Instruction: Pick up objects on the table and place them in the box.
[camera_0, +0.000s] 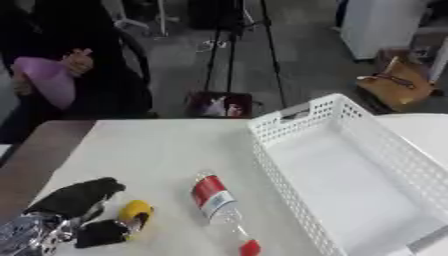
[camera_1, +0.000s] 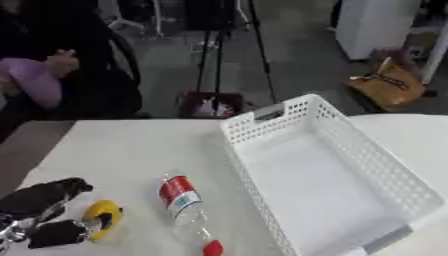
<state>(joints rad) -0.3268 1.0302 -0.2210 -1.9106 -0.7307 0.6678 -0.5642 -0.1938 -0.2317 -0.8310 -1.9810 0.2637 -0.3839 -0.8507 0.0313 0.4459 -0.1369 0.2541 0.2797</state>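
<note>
Here: white table (camera_0: 157, 150), seen from above. Lying on its side near the middle front, clear plastic bottle (camera_0: 219, 202) with red-and-white label, red cap (camera_0: 250, 247) toward the near edge, base toward the far side. Not touched by anything.

Lower left corner: left hand (camera_0: 79, 200), black with silver at the wrist, resting on the table. Open at a yellow object (camera_0: 134, 212), rounded, ring-like in the right eye view; black thumb or fingertip just below it, fingers above. No pinch on the yellow thing yet, still down on the table surface, not lifted. Exact shape of the yellow piece hard to tell.

Right of the bottle, just beside it: white perforated box (camera_0: 289, 125), long, open top, handle slot in the far short wall. Tilted askew across the right half of the table, near corner cut off at the frame edge. Inside: bare white floor only.

Bottle well apart from the hand, close to the box's left wall but not touching.

No right hand in either view.
</note>
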